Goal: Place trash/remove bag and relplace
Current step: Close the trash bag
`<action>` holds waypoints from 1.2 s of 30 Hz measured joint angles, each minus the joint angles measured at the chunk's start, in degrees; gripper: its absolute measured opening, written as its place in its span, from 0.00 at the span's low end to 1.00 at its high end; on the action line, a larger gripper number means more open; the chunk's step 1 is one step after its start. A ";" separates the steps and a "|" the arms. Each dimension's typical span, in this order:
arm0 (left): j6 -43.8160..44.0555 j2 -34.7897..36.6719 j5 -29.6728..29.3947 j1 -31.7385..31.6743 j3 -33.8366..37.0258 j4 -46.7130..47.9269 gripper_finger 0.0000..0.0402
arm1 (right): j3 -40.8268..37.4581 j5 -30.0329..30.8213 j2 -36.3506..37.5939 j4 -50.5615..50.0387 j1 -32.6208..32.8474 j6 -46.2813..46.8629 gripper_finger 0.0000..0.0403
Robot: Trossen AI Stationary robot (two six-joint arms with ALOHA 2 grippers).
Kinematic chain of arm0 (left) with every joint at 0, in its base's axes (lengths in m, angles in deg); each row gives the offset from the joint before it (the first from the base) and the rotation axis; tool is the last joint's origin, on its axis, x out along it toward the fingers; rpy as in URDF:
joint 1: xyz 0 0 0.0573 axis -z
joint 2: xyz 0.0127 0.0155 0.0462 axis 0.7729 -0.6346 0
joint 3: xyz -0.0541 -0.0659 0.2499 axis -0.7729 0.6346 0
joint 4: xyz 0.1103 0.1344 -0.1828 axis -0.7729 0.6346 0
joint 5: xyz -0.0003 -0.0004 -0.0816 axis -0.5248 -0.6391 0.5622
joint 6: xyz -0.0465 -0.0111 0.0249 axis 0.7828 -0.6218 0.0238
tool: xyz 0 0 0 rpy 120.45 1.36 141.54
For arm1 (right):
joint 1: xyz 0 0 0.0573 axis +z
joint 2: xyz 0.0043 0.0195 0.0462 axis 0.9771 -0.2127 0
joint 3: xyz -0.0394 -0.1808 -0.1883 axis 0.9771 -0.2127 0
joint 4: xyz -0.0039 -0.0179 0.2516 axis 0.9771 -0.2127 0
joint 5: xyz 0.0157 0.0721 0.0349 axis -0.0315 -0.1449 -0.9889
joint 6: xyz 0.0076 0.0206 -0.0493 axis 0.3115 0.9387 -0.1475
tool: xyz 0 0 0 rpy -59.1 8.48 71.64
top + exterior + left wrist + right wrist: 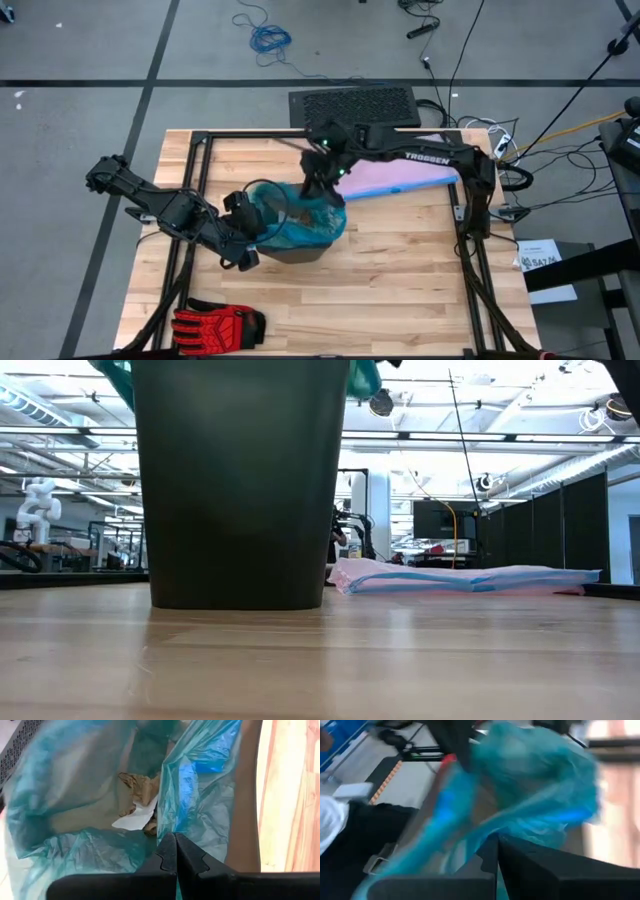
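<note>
The bin [300, 245] stands near the middle of the desk [400, 280], lined with the teal bag [315, 220], whose rim is bunched up above the bin's edge. The left gripper [262, 228] is at the bag's left rim, jaws clenched on a fold of the plastic. The right gripper [322, 185] is at the far rim, jaws clenched on the bag too. Inside the bag lies trash [137, 802]: brown shreds and white paper. A lilac bag [400, 180] lies flat behind the bin, and a red glove [215, 325] lies at the desk's near left edge.
</note>
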State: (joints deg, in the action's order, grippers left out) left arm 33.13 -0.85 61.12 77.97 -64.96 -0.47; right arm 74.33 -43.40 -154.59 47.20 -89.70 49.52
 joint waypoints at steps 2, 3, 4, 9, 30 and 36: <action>0.29 0.00 -0.01 0.00 0.00 -0.02 0.00 | 1.36 0.60 0.00 -0.53 2.25 -1.49 0.00; 0.31 0.00 -0.01 0.00 0.00 -0.02 0.00 | 1.82 1.73 0.00 -0.73 3.43 -2.38 0.00; 0.29 0.00 0.00 0.00 0.00 -0.01 0.00 | 2.10 3.26 0.00 -0.92 4.55 -3.44 0.00; 0.26 0.00 -0.01 0.02 0.00 -0.04 0.00 | 2.51 12.25 -0.06 -5.76 8.87 -7.70 0.00; -6.48 -0.02 -1.49 0.04 -6.05 -0.04 0.00 | 1.46 24.40 -0.31 -8.00 11.49 -8.97 0.00; -7.78 -0.02 -0.63 0.04 -6.08 -0.04 0.01 | 1.46 24.37 -0.31 -8.02 11.47 -9.54 0.00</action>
State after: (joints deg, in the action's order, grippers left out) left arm 25.35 -0.87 60.49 78.01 -71.03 -0.51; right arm 75.79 -19.03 -154.89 39.19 -78.23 39.98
